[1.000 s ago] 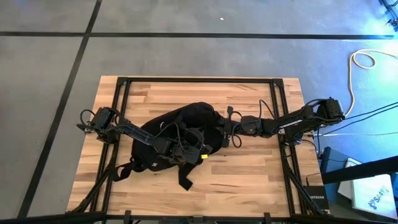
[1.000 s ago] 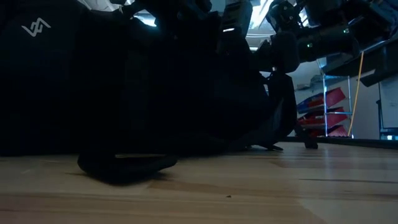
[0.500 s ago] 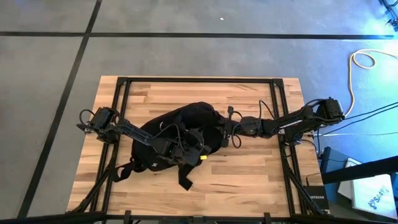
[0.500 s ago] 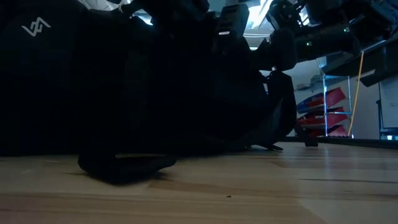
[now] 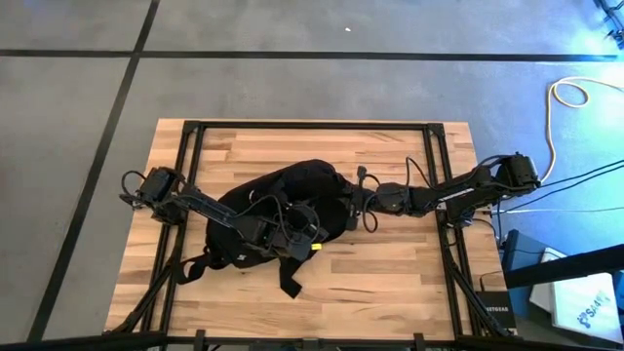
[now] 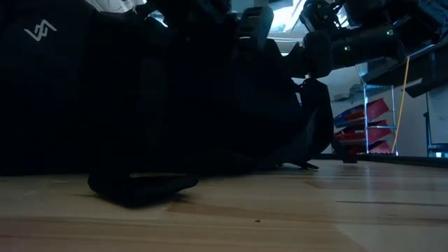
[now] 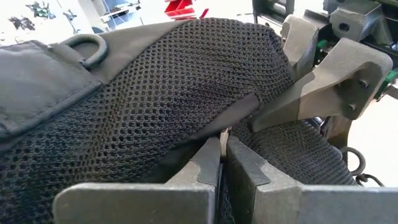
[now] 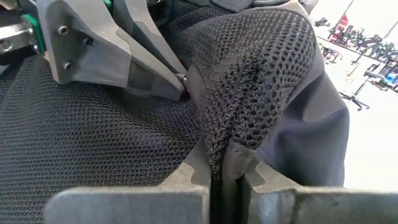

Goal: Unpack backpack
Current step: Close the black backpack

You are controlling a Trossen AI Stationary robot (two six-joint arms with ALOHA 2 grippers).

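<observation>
In the high view, the backpack lies on the middle of the wooden worktop, a black heap with 1 strap trailing toward the near edge. The left gripper reaches in from the left and sits on the backpack's near right part, beside a small yellow spot. The right gripper comes in from the right and meets the backpack's right edge. A pale cable loops on the floor at far right. In the low view, the backpack fills the left and middle as a dark mass resting on the worktop, with a small white logo near its upper left and a strap end lying flat in front; a dark arm crosses above at right, and red shelving stands in the room behind. In the left wrist view, the left gripper has its 2 fingers pressed together on a fold of the backpack's black mesh; the other arm's gripper pinches the same mesh just beyond, and a plastic ring sits on the fabric farther off. In the right wrist view, the right gripper has its fingers clamped on a raised ridge of mesh, with the left arm's fingers touching the fabric close ahead.
</observation>
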